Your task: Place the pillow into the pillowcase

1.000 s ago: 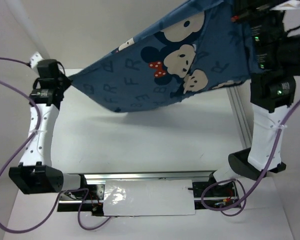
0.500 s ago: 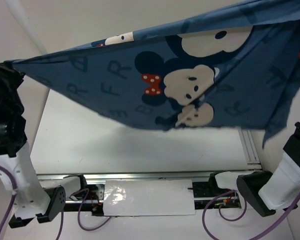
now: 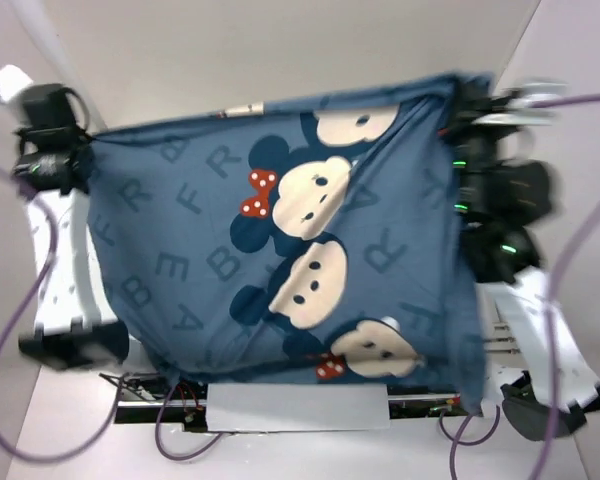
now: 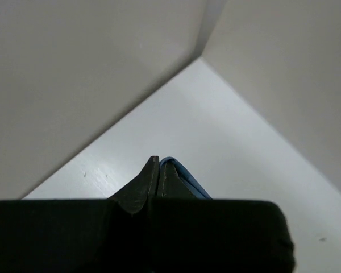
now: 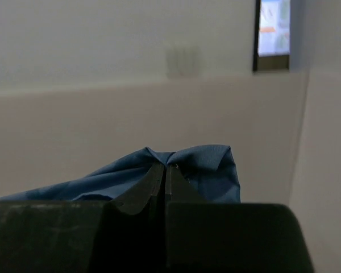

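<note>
Stretching between the two claws, the pillowcase (image 3: 280,260) fills the middle of the top view. It is a dark blue sheet printed with darker letters and mouse faces wearing red dotted bows. Its upper left corner runs into the left gripper (image 3: 86,150) at the upper left of the frame, and its upper right corner runs into the right gripper (image 3: 460,100) at the upper right. The top edge between them is pulled nearly straight, a little higher on the right. From that edge the cloth spreads down the frame, and its lower hem hangs over the metal base rail (image 3: 300,408) to the top of the white panel at the bottom centre. Its right edge lies alongside the blurred right arm (image 3: 510,200).

In the left wrist view the two dark fingers are pressed tight together at the lower centre, with no gap. A thin blue fold of the case peeks out just right of their tips — pinched there, with the white table (image 4: 216,114) beyond.

In the right wrist view the fingers are likewise clenched at the lower centre. A bunched blue corner of the case rises above and to the right of the tips, touching them. Behind it is a pale wall (image 5: 102,114), with a small lit screen (image 5: 273,31) at the upper right.
</note>
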Robot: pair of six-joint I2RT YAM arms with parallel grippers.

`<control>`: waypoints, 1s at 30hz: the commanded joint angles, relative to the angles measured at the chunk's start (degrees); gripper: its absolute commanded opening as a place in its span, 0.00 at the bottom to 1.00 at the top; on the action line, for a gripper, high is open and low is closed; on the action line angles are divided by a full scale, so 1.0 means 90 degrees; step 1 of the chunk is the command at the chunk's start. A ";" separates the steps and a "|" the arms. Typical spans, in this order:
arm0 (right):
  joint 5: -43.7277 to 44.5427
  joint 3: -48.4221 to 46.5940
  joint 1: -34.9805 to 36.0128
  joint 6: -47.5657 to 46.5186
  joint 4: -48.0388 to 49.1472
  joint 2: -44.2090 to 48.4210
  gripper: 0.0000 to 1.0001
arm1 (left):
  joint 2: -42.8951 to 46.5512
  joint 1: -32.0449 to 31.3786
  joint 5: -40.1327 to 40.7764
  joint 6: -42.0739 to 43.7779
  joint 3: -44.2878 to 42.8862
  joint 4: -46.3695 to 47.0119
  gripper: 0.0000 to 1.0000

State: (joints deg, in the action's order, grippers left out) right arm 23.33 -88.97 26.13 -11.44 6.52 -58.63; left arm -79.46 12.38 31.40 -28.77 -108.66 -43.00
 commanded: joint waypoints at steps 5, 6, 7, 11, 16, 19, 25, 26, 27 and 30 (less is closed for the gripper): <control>0.2392 0.2394 -0.1376 0.1859 0.0468 -0.0992 0.00 | -0.1842 -0.0106 -0.0061 0.0697 0.0950 0.1613 0.00; 0.1392 0.2395 -0.1805 0.2321 0.0176 -0.1788 0.00 | -0.2135 -0.0164 -0.0061 0.0755 0.0883 0.1720 0.00; 0.0870 0.2289 -0.2225 0.2626 -0.0184 -0.2270 0.00 | -0.2466 -0.0165 -0.0061 0.0756 0.0776 0.1886 0.00; 0.0122 0.0937 -0.3098 0.2990 -0.0509 -0.4555 0.00 | -0.4400 -0.0165 -0.0061 0.0620 -0.0647 0.1617 0.00; -0.0257 -0.0552 -0.3313 0.2795 -0.0667 -0.6625 0.00 | -0.5905 -0.0369 -0.0626 0.0609 -0.1881 0.1973 0.00; -0.0414 -0.1469 -0.3382 0.2853 -0.0666 -0.7272 0.00 | -0.6121 -0.0438 -0.0832 0.0503 -0.1882 0.2666 0.00; -0.0483 -0.2848 -0.3577 0.3068 -0.0315 -0.8455 0.21 | -0.6825 -0.0438 -0.1438 0.0502 -0.2546 0.2757 0.05; -0.0483 -0.3023 -0.3577 0.3001 -0.0315 -0.8678 0.27 | -0.6825 -0.0438 -0.1438 0.0502 -0.2546 0.2757 0.16; -0.0541 -0.3247 -0.3577 0.2942 -0.0576 -0.8787 0.36 | -0.6825 -0.0438 -0.1438 0.0434 -0.2546 0.2757 0.31; -0.0560 -0.4185 -0.3577 0.2883 -0.1230 -0.8964 1.00 | -0.6825 -0.0371 -0.1438 0.0434 -0.2555 0.2612 1.00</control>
State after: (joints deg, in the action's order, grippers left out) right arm 16.05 -119.72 -4.69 15.59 -1.69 -139.50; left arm -140.75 7.35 16.64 -25.47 -129.12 -21.52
